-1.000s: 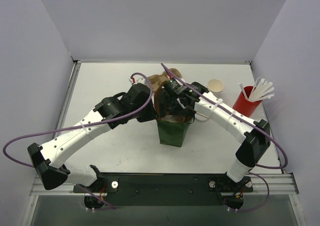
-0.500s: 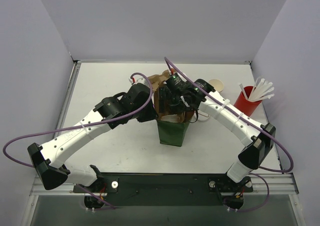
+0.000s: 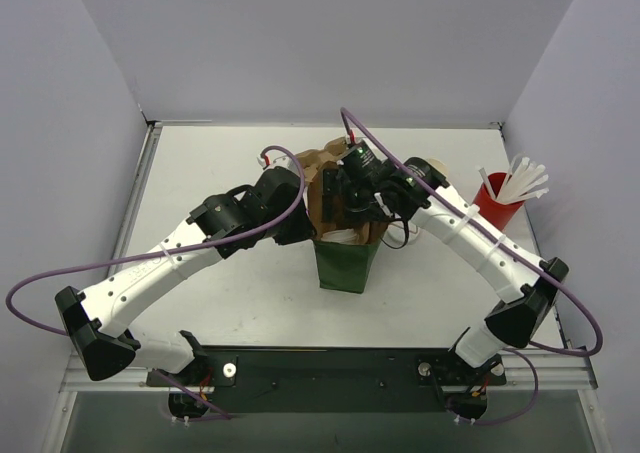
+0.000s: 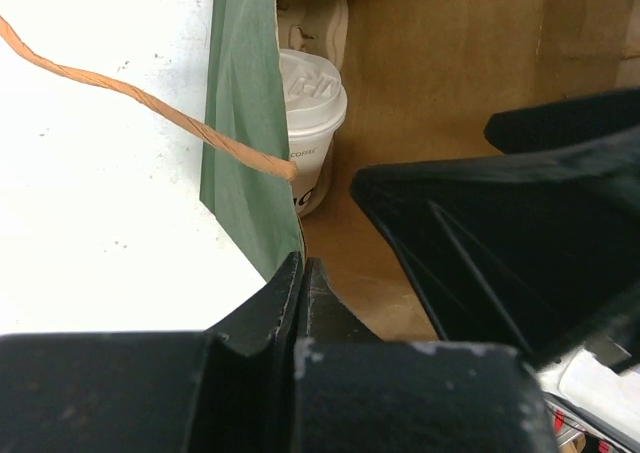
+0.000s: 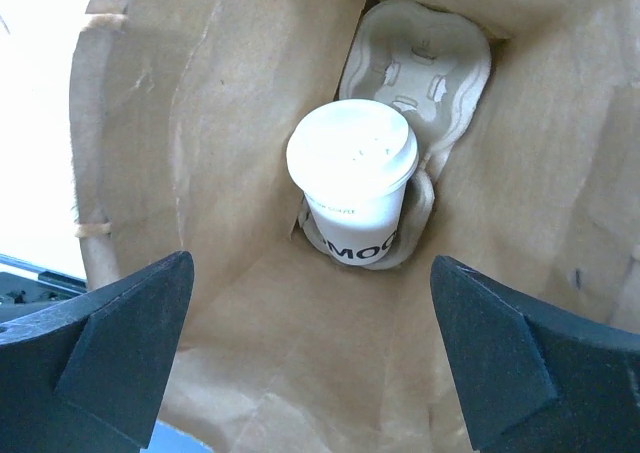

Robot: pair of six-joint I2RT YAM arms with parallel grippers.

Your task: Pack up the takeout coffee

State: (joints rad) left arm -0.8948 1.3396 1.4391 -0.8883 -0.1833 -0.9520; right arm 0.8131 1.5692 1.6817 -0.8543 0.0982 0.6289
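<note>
Bright, even light; blurry foreground.

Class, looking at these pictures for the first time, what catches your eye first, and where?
The small white lidded paper cup stands in a moulded pulp carrier at the bottom of the green paper bag. The right gripper hangs open above it; the left gripper pinches the bag's rim.

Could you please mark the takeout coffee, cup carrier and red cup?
takeout coffee (image 5: 352,155): right wrist view, lid centre.
cup carrier (image 5: 428,51): right wrist view, empty pocket.
red cup (image 3: 488,216): top view, side wall.
</note>
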